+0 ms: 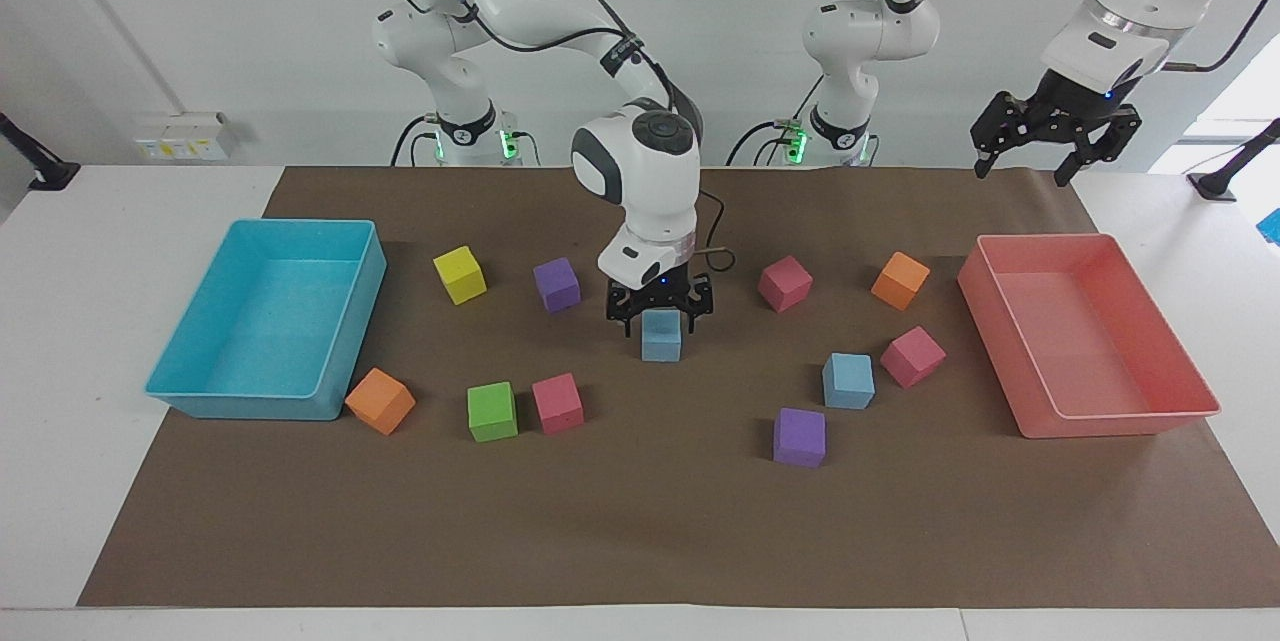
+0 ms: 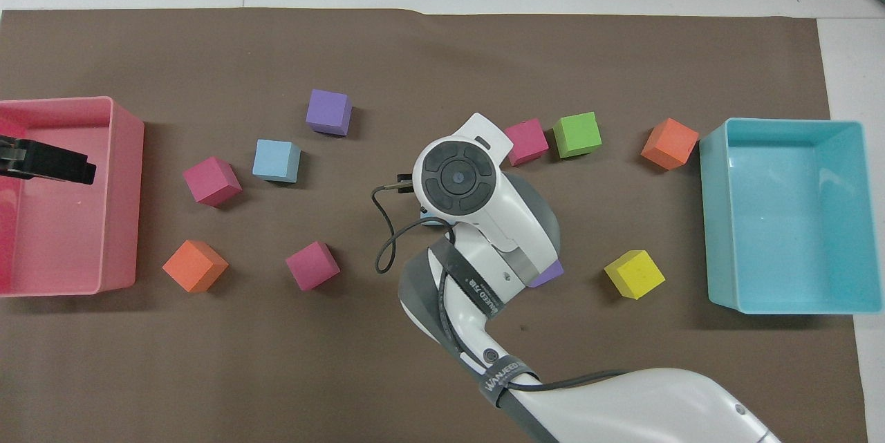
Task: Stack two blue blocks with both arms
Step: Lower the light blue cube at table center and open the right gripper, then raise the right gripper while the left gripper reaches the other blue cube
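The right gripper (image 1: 660, 309) hangs low over the middle of the brown paper on the table (image 1: 60, 321). Its jaws are apart, their tips flanking the top of one small sky-blue foam cube (image 1: 661, 337), which rests on the paper. The second sky-blue foam cube (image 1: 848, 380) sits at about four o'clock from it in the facing view, just beside a magenta foam cube (image 1: 912, 356).

The centre cube looks like the base of the stack. To do this step well, the right arm should rise straight up so neither jaw nudges the cube, then move away. The left gripper (image 1: 1045, 136) waits with its jaws apart, high above the shallow pink plastic tray (image 1: 1120, 416). It can then fetch the second cube and lower it squarely on top.

The pink tray holds nothing visible, and neither does the deep turquoise plastic tray (image 1: 250, 406) at nine o'clock.
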Controlling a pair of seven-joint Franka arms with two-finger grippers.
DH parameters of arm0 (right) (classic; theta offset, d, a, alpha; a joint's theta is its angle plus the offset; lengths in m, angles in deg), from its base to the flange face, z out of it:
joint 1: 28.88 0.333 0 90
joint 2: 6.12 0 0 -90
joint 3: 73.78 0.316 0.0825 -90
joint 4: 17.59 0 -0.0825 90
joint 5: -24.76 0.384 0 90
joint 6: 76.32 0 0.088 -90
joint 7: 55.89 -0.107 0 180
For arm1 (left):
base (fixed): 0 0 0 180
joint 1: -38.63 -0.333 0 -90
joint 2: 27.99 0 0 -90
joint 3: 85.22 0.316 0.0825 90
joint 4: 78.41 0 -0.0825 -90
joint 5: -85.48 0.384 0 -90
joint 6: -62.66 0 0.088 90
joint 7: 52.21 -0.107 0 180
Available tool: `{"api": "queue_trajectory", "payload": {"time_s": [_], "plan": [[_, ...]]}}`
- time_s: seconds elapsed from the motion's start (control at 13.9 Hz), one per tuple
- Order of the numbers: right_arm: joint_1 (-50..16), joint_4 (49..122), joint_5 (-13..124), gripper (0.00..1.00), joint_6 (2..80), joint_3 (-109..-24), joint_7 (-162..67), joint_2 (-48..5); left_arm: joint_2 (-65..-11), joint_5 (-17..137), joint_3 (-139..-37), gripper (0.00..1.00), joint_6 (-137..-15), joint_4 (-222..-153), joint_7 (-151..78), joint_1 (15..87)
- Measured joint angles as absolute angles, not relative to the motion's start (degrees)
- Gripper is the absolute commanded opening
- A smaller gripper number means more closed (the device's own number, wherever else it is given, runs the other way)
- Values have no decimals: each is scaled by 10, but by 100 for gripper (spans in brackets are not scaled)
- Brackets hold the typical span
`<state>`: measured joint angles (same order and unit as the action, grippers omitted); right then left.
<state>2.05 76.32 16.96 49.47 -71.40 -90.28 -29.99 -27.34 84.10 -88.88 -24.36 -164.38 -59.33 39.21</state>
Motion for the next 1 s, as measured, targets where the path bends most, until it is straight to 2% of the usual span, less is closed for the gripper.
{"api": "queue_trajectory", "payload": {"time_s": [0.29, 0.5, 0.86, 0.93, 1.0], "plan": [[-48, 766, 267, 100, 421, -714, -785, -237, -294, 841, -893, 100, -300, -1673, -588, 413], [-108, 792, 389, 100, 400, -715, -684, -197, -309, 841, -894, 100, -348, -1706, -582, 421], [-194, 855, 589, 100, 408, -716, -444, -205, -328, 841, -894, 100, -439, -1772, -565, 442], [-197, 866, 623, 87, 422, -716, -414, -213, -337, 841, -895, 100, -456, -1781, -563, 446], [-197, 874, 654, 70, 439, -715, -389, -224, -347, 841, -895, 100, -472, -1788, -561, 449]]}}
